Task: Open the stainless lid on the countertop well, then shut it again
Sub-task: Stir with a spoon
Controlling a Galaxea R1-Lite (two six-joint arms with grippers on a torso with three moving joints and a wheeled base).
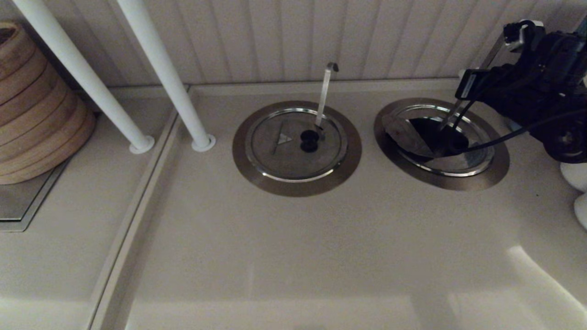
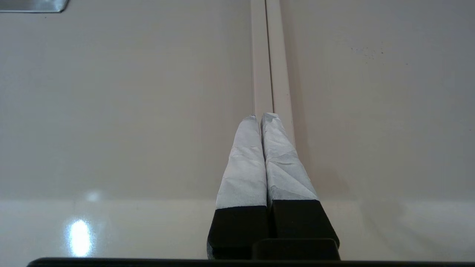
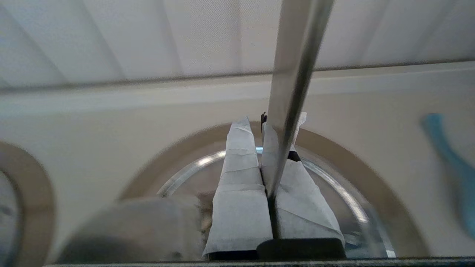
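The countertop well point(image 1: 486, 176) lies at the right, and its straight ladle handle point(image 1: 494, 54) rises toward the back. One half of the stainless lid point(image 1: 406, 135) is folded up, showing the dark inside. The other half lies flat. My right gripper point(image 1: 470, 85) hovers over the well. In the right wrist view this gripper point(image 3: 259, 120) is shut. The ladle handle point(image 3: 293, 74) crosses in front of its fingers, and the raised lid half point(image 3: 126, 226) is beside them. The well's ring point(image 3: 371, 163) curves behind. My left gripper point(image 2: 259, 115) is shut over a countertop seam.
A second well point(image 1: 296, 185) at the centre has a flat closed lid point(image 1: 284, 151) and a hook-tipped ladle handle point(image 1: 326, 91). Two white poles point(image 1: 165, 73) stand at the back left beside stacked bamboo steamers point(image 1: 36, 105). White objects point(image 1: 575, 176) sit at the right edge.
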